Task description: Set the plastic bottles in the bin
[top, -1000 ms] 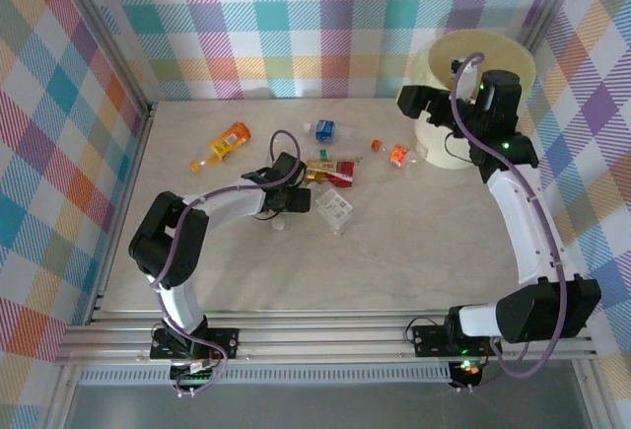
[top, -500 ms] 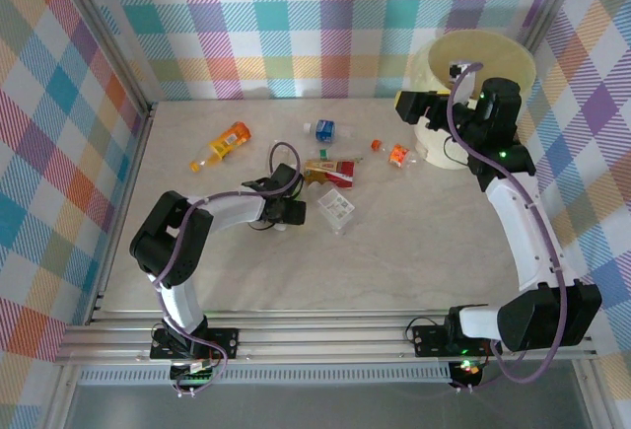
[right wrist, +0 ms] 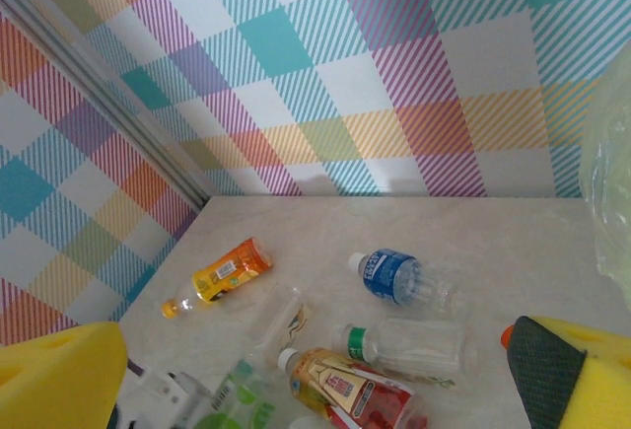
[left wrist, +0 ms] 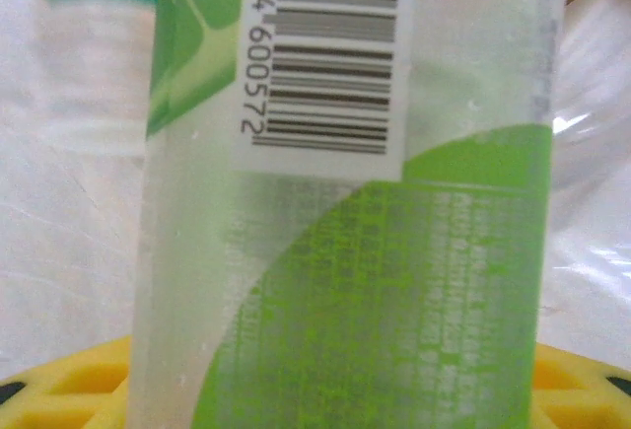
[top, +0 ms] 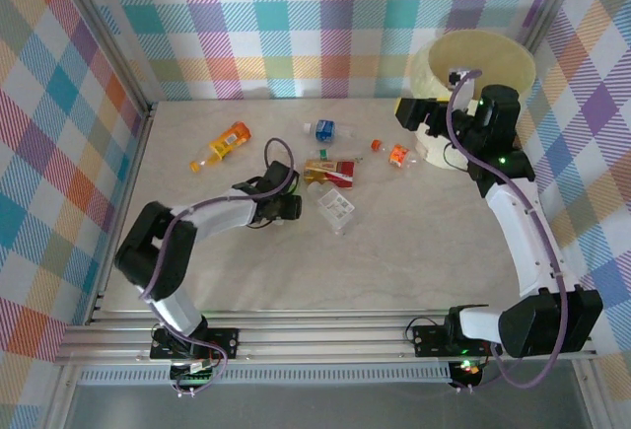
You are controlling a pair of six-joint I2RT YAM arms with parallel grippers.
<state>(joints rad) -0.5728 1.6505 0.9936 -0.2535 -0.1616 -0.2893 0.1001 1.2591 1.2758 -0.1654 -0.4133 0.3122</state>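
**Top and wrist views.** Since the earlier frames my left arm has swung its elbow outward and my left jaws have narrowed. My right arm has barely moved, so about as much of the bin's mouth is exposed as before.

**(a) Left jaws.** They sit low at the near-left edge of the bottle cluster in the middle of the counter [top: 394, 242]. The left wrist view shows a clear green-labelled bottle [left wrist: 345, 251] with a barcode, standing between two yellow pads in the lower corners. My left jaws are around this bottle, but I cannot tell whether they have clamped it.

**(b) Right jaws.** They stand wide apart with nothing between them, and a yellow pad [right wrist: 59, 375] shows in each lower corner of the right wrist view. They hang just beside the bin's left wall.

**(c) Bottles on the counter.**
- An orange bottle [top: 225, 143] lies far left, apart from the rest.
- A blue-labelled bottle [top: 323, 130] lies near the back wall.
- A red-and-orange-labelled bottle [top: 330, 171] lies just beyond my left jaws.
- A clear bottle with a green cap [right wrist: 409, 345] lies between the blue-labelled and the red-and-orange-labelled ones.
- A clear white-labelled bottle [top: 336, 209] lies just to the right of my left jaws.
- A small crushed orange bottle [top: 397, 154] lies near the bin's base.

**(d) Bin.** The pale cream-yellow bin stands at the far right corner of the counter.
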